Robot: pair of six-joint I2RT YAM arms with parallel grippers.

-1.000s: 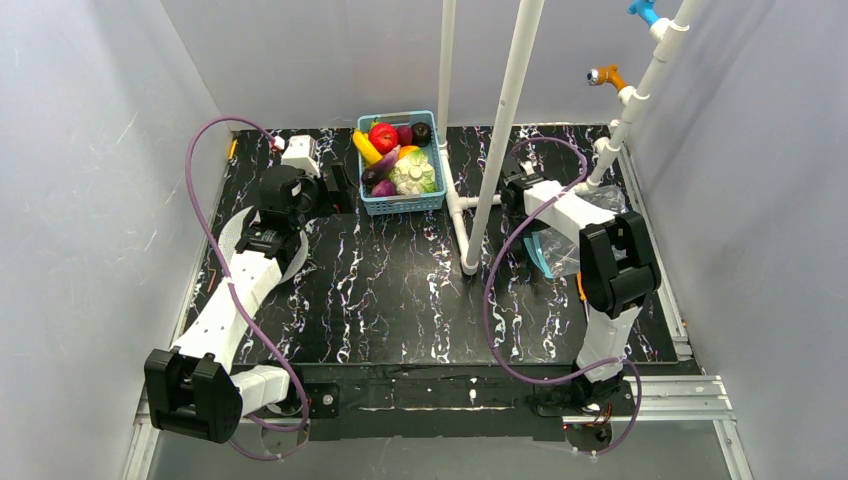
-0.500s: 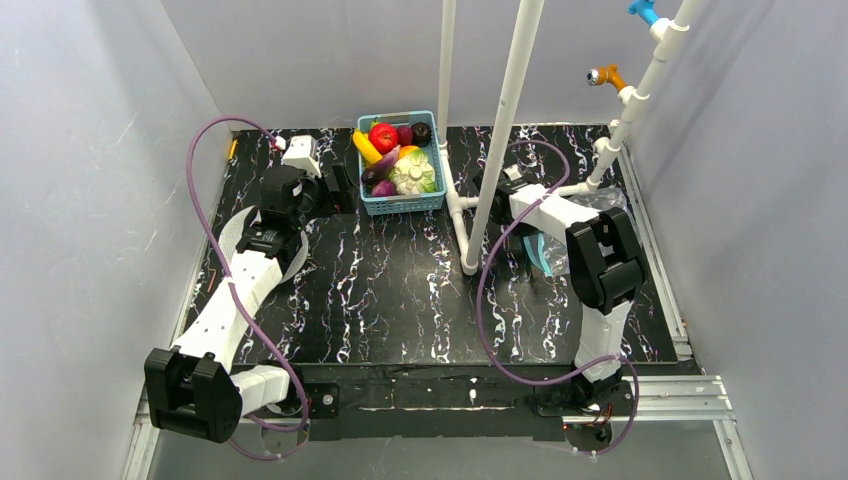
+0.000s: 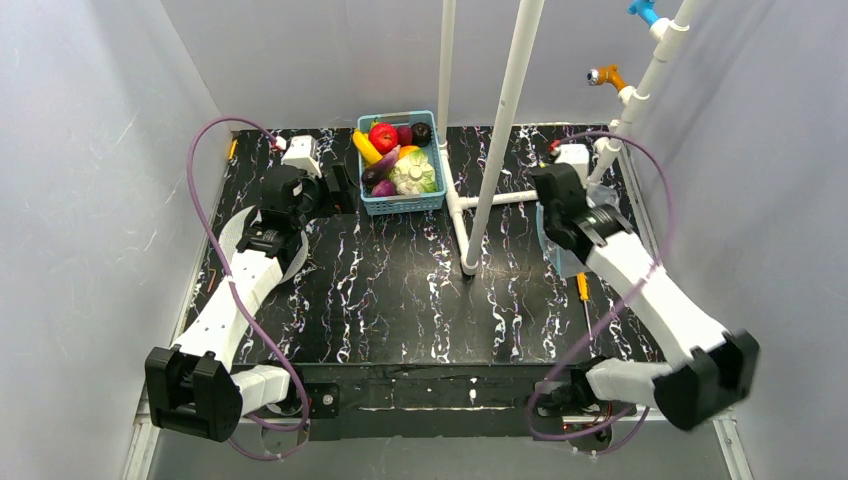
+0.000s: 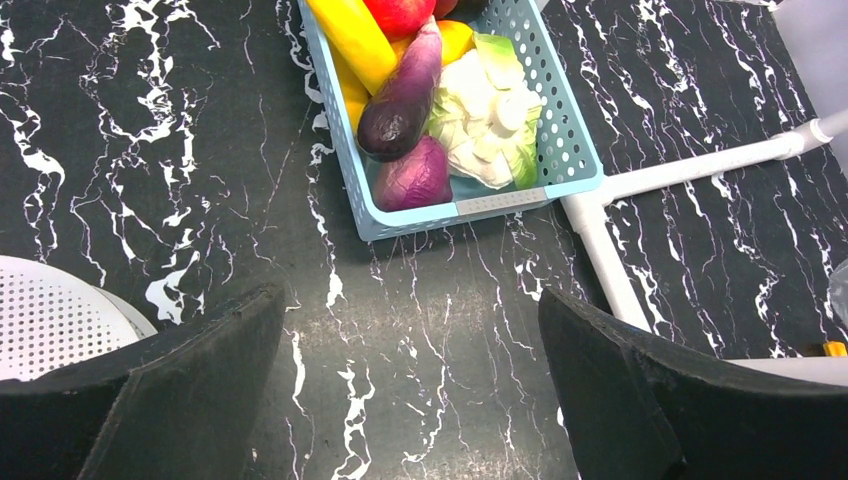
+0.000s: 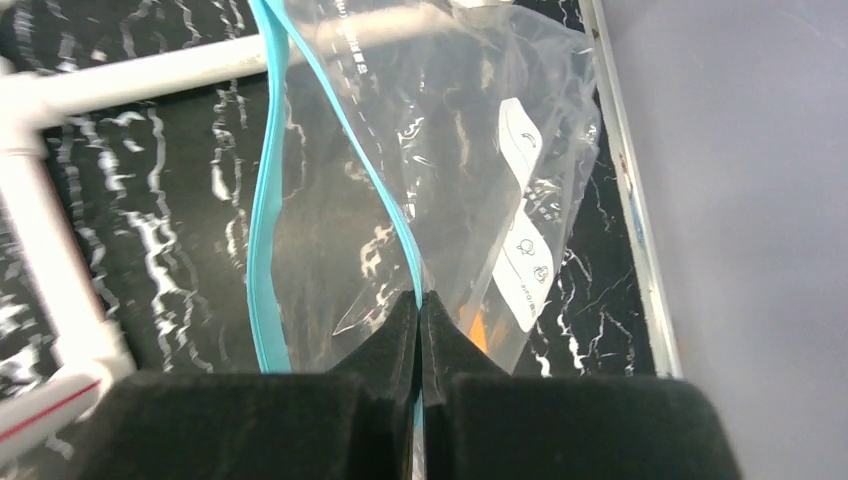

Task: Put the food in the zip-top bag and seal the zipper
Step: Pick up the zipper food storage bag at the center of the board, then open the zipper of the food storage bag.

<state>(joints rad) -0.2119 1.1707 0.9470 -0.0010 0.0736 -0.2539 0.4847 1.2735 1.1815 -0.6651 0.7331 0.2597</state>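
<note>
Clamped right hand (image 5: 420, 305) on teal-blue zipper strip (image 5: 258, 260) of clear floppy plastic bag (image 5: 480, 150); held left hand (image 4: 410, 335) spread, nearer colourful toy food (image 4: 400, 100).

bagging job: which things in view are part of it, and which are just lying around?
Part of the job:
- banana, apple, eggplant, cabbage
- zip-top bag, with its zipper pinched shut in the right gripper

Just lying about:
- light-blue basket holding the food
- PVC pipe frame
- screwdriver
</note>
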